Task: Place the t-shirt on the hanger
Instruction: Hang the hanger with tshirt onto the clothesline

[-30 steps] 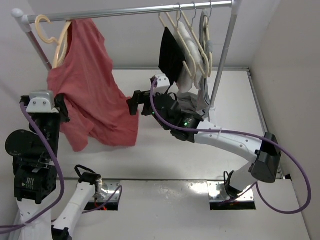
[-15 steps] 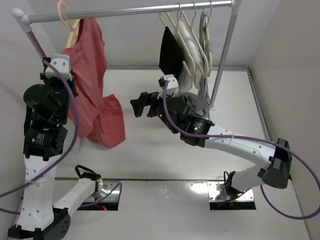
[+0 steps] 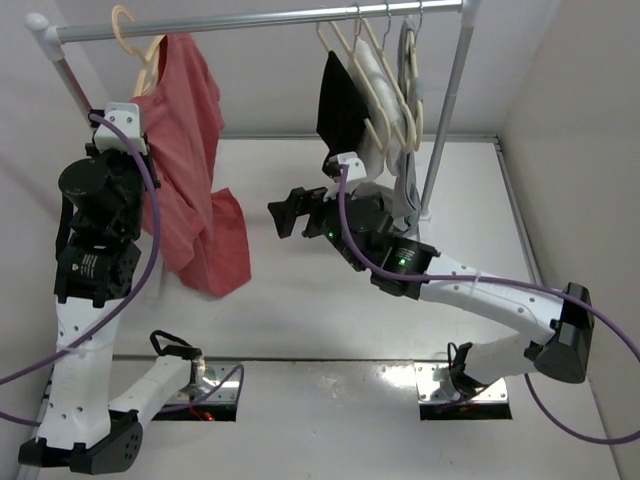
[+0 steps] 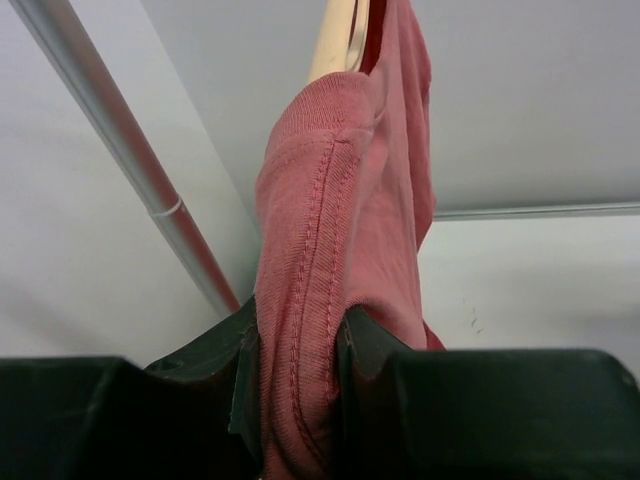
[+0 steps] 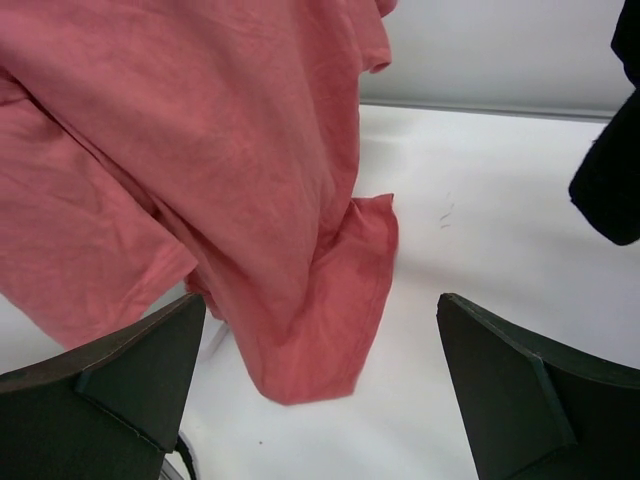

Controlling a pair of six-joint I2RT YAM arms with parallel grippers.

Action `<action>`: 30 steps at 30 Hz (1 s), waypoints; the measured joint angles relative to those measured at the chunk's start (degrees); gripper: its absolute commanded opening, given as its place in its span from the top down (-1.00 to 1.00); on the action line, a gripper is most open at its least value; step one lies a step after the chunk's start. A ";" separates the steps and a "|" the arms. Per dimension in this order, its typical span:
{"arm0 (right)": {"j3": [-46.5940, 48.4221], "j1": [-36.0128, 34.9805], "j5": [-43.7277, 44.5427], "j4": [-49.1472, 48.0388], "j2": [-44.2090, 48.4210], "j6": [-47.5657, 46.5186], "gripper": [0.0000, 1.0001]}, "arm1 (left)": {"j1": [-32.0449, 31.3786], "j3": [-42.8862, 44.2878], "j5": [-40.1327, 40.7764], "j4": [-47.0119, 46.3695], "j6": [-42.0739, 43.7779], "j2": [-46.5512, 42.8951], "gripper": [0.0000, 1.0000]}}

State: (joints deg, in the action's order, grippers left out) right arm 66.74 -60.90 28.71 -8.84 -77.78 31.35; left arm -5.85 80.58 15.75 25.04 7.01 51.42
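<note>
T-shirt (image 3: 190, 140), faded red, short-sleeved: located at about 10 o'clock in the overhead view, hanging in a long, bunched vertical fold with its lower hem loose at its own 6 o'clock; whether the hem touches the table (image 3: 300, 300) cannot be told. Upper part draped against one arm of the hanger (image 3: 148, 62), peach-coloured, which sits at 11 o'clock of the shirt with its hook crossing the metal rail (image 3: 260, 18). In the left wrist view the hanger arm emerges from the top of the cloth at 12 o'clock. Left gripper (image 4: 295, 375): raised at 9 o'clock of the shirt, both dark fingers (image 4: 240, 380) pressed onto a stitched, folded edge of the t-shirt, the cloth pinched between them. Right gripper (image 3: 285, 213): at 3 o'clock of the shirt, near it and not touching, jaws spread wide with nothing between them; its wrist view looks onto the hanging red folds. Further along the rail, at 1 o'clock in the overhead view: a black garment (image 3: 340, 105), a cluster of cream-white hangers (image 3: 385, 85) with metal hooks, and a grey garment (image 3: 405, 195) below them, beside the rail's upright post (image 3: 448, 110).
</note>
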 measured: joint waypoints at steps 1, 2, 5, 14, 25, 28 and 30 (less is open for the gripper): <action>-0.11 0.00 0.02 0.00 0.31 -0.02 -0.98 | 0.13 -0.37 0.07 0.00 -0.33 -0.17 1.00; -0.22 0.00 0.02 -0.02 0.57 -0.04 -0.98 | 0.33 -0.85 0.09 0.02 -0.66 -0.44 1.00; -0.42 -0.04 0.07 0.13 1.29 -0.17 -0.98 | 0.59 -2.71 0.20 -0.11 -1.73 -1.79 1.00; -0.33 -0.44 0.24 9.92 1.20 1.03 -0.98 | 0.70 -9.27 -0.20 -0.94 -5.77 -6.95 -0.64; -8.04 -0.07 0.46 21.09 5.14 7.37 -0.98 | 0.70 -19.93 -4.61 2.08 -4.94 -24.06 -0.99; -11.37 0.02 0.42 22.45 6.78 9.51 -0.98 | 0.70 -26.80 -5.53 4.33 -0.74 -35.67 -0.99; -14.45 0.02 0.31 23.17 8.35 11.06 -0.98 | 0.70 -31.56 -6.05 6.45 2.97 -44.44 -0.99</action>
State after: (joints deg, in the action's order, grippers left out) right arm 52.29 -60.88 29.02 14.33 -69.43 42.41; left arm -5.15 49.01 9.69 31.48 9.98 6.98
